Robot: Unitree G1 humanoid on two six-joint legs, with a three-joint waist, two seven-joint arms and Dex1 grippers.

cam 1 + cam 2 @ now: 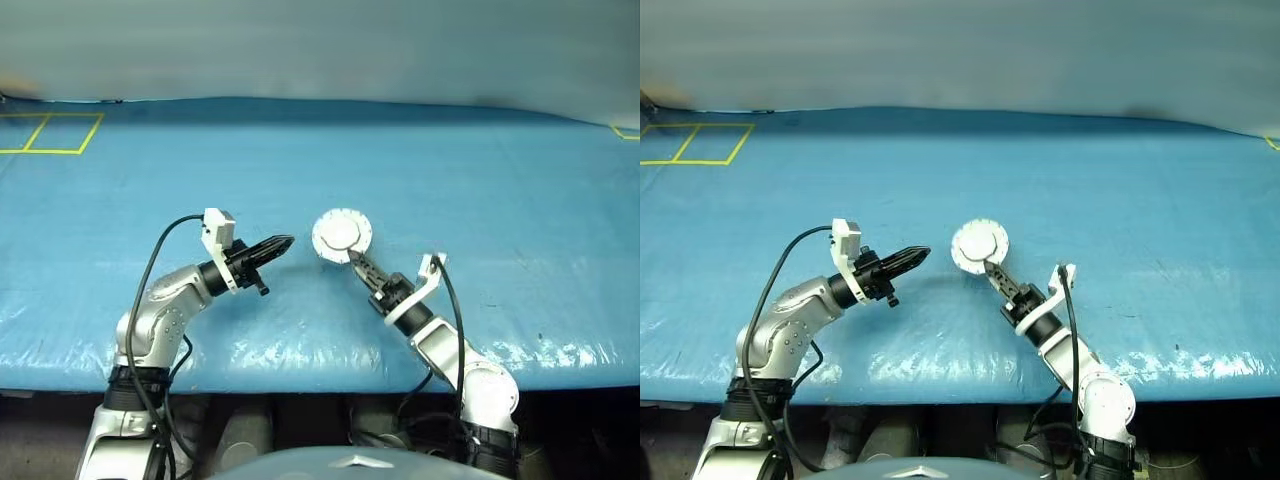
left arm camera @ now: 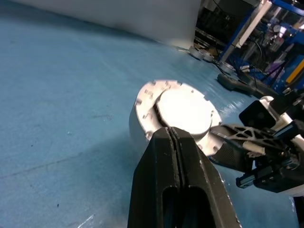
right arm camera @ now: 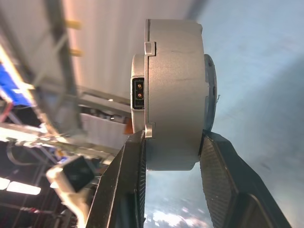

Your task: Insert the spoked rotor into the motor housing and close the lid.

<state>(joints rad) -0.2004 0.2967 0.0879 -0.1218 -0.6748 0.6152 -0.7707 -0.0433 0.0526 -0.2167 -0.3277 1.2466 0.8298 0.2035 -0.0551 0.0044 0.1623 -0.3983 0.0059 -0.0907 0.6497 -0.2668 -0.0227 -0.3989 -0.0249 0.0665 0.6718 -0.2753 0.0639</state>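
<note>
- My right gripper (image 1: 352,259) is clamped on the motor housing (image 1: 341,237), one black finger on each flat face, so the round silver body sits edge-on between my pads.
- I hold the housing up off the blue table cover (image 1: 480,190), its plain silver face turned toward my head camera.
- In my right wrist view the housing (image 3: 173,95) stands on edge: a thick grey cylinder wall with small notches along one rim and a little dark connector socket on a stepped part at the side.
- The lid (image 2: 185,110) lies shut, flat against the housing, its plain silver outer face showing inside a notched rim in my left wrist view.
- I cannot see the spoked rotor; with the lid down I cannot tell what is inside.
- My left gripper (image 1: 284,242) has its two black fingers pressed together with nothing between them.
- That left gripper points roughly level toward the housing, just beside it but apart, with a strip of blue cover showing between fingertips and silver rim.
- A yellow taped rectangle (image 1: 50,133) marks the far corner of the cover on my left, well away from both grippers.
</note>
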